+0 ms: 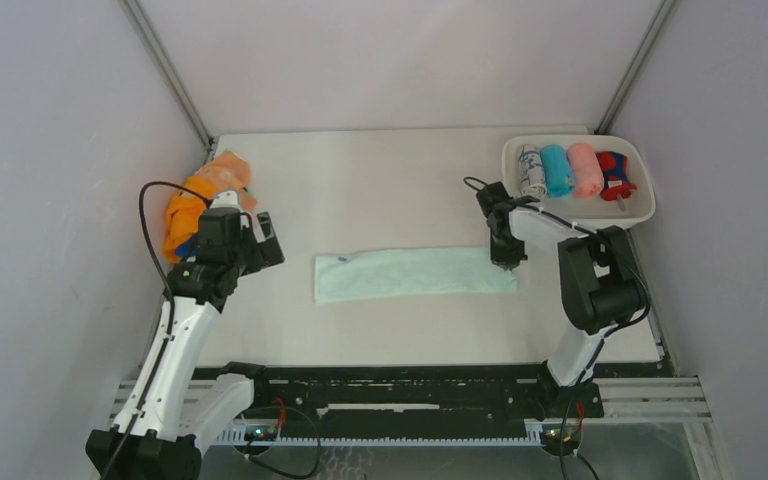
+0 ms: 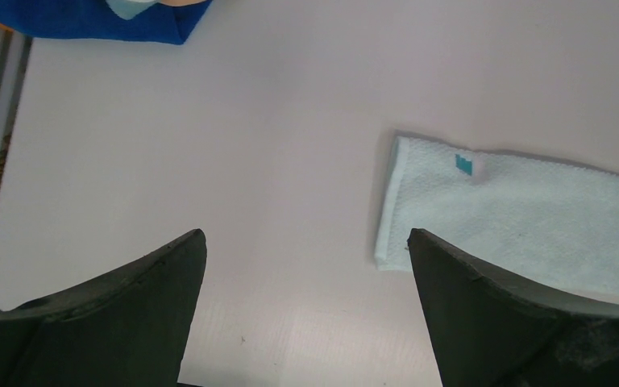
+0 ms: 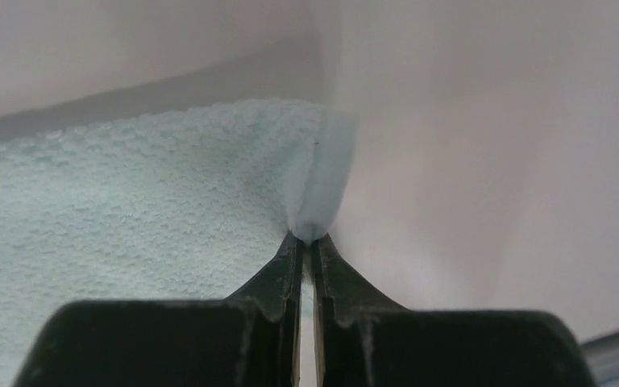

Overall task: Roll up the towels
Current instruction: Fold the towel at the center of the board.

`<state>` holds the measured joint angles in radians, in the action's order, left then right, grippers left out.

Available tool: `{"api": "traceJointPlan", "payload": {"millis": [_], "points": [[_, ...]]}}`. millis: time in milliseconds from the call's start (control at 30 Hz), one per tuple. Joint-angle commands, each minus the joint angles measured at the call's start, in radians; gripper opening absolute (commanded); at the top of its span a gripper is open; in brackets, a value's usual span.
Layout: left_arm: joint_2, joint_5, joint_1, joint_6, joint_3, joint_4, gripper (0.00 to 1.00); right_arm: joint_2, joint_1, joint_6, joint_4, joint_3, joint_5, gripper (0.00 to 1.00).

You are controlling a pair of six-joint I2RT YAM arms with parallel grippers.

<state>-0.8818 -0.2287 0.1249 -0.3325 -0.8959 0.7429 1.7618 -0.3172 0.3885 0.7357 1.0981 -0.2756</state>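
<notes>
Right wrist view showed the right hand (image 3: 306, 242) clenched on the hem at the right end of the pale mint towel (image 1: 415, 273), which lay flat as a long strip in the middle of the table (image 1: 360, 180). Soft, light and limp, it would likely sag unless taken by that edge and rolled leftward. The left hand (image 2: 306, 242) hung spread wide, grasping nothing, just off its left end. Bare table lay on both long sides; the unrolled towels (image 1: 200, 195) and the white tray (image 1: 572, 139) sat well apart.
</notes>
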Motion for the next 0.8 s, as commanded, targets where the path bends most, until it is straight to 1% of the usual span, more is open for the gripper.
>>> {"api": "traceJointPlan", "payload": {"millis": [0,67,133,200,367,567,667,767], "points": [[0.009,0.118,-0.001,-0.051,0.030,-0.024,1.00,-0.085,0.051,-0.048,0.096,0.088,-0.244,0.00],[0.014,0.178,-0.002,-0.085,0.051,-0.045,1.00,-0.111,0.046,-0.069,0.116,0.119,-0.269,0.00],[0.013,0.236,-0.002,-0.123,0.085,-0.079,1.00,-0.144,0.020,-0.104,0.112,0.130,-0.256,0.00],[0.003,0.289,-0.001,-0.168,0.120,-0.120,1.00,-0.178,-0.017,-0.132,0.108,0.160,-0.214,0.00],[-0.057,0.414,-0.001,-0.259,0.190,-0.239,0.98,-0.223,-0.097,-0.141,0.078,0.202,-0.068,0.00],[-0.134,0.459,0.008,-0.391,0.274,-0.433,0.90,-0.228,-0.168,-0.120,-0.018,0.223,0.127,0.00],[-0.195,0.469,0.030,-0.459,0.312,-0.560,0.82,-0.211,-0.205,-0.106,-0.069,0.223,0.219,0.00],[-0.276,0.490,0.069,-0.485,0.320,-0.659,0.75,-0.190,-0.238,-0.099,-0.118,0.223,0.272,0.00]]}}
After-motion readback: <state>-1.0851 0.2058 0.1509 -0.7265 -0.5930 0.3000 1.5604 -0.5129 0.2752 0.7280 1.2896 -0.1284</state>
